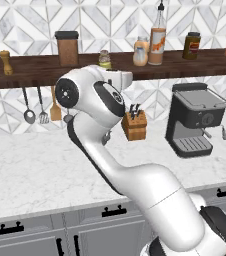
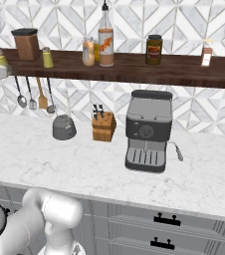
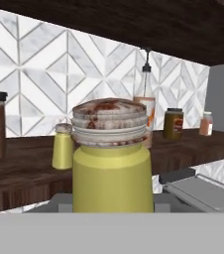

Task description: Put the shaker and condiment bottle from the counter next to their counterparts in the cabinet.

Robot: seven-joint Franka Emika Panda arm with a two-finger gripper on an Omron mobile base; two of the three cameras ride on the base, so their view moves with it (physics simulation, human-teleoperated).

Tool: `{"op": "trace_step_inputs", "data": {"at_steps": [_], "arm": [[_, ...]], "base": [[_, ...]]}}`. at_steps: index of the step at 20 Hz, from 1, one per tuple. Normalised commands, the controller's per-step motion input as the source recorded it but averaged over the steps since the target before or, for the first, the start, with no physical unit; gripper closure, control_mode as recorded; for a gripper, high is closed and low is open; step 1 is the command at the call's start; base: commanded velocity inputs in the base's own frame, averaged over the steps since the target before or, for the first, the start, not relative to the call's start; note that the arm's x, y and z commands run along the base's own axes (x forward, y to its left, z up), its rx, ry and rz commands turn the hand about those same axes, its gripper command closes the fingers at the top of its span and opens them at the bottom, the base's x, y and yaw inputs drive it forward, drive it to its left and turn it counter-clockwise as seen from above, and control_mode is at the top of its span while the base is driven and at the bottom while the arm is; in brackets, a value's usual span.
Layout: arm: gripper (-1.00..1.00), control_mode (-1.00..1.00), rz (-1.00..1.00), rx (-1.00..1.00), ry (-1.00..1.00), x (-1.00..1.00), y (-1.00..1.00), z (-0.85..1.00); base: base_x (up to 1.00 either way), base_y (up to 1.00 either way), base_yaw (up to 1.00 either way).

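Hand view: shaker (image 3: 112, 163) fills foreground, gripper closed on its yellow body below grey cap — you hold it level with cabinet (image 3: 29, 173) shelf front edge, matching shaker (image 3: 63, 147) just beyond. Likely light, rigid, smooth-sided — keep grip mid-body, upright. Condiment bottle (image 2: 105, 36) already stands mid-shelf.

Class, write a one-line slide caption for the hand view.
Gripper shut on yellow-green shaker, level with the shelf.
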Motion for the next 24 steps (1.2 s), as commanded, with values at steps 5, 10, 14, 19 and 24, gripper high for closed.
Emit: {"op": "trace_step_inputs", "data": {"at_steps": [5, 10, 14, 19, 24], "arm": [[1.0, -1.0, 0.0, 0.0, 0.0, 0.49, 0.0, 0.0], [1.0, -1.0, -0.01, 0.0, 0.0, 0.5, 0.0, 0.0], [1.0, -1.0, -0.08, 0.0, 0.0, 0.26, 0.06, 0.0], [1.0, -1.0, -0.12, 0.0, 0.0, 0.14, 0.15, 0.0], [1.0, -1.0, -0.13, 0.0, 0.0, 0.12, 0.01, 0.0]], "base": [[0.0, 0.0, 0.0], [0.0, 0.0, 0.0], [0.0, 0.0, 0.0], [0.0, 0.0, 0.0], [0.0, 0.0, 0.0]]}}
